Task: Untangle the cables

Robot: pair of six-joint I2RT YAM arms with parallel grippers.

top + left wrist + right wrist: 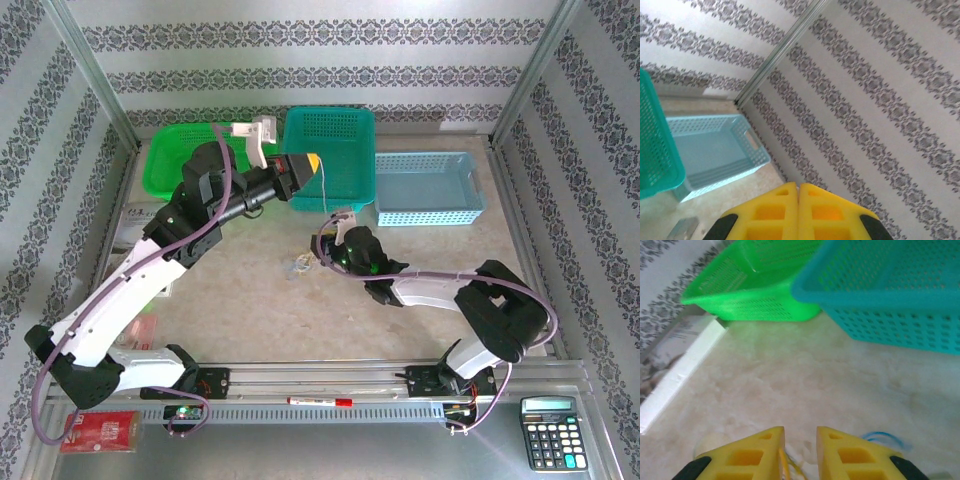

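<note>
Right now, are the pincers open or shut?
Left pincer: shut, apparently on a thin cable.
Right pincer: slightly open around a yellowish cable.

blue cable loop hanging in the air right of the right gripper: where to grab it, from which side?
Grip the blue cable at the top of its loop, which hangs in the air beside the right gripper. Come straight down, jaws across the strand: it is thin and hangs above the surface, so a sideways approach would likely just push it.
</note>
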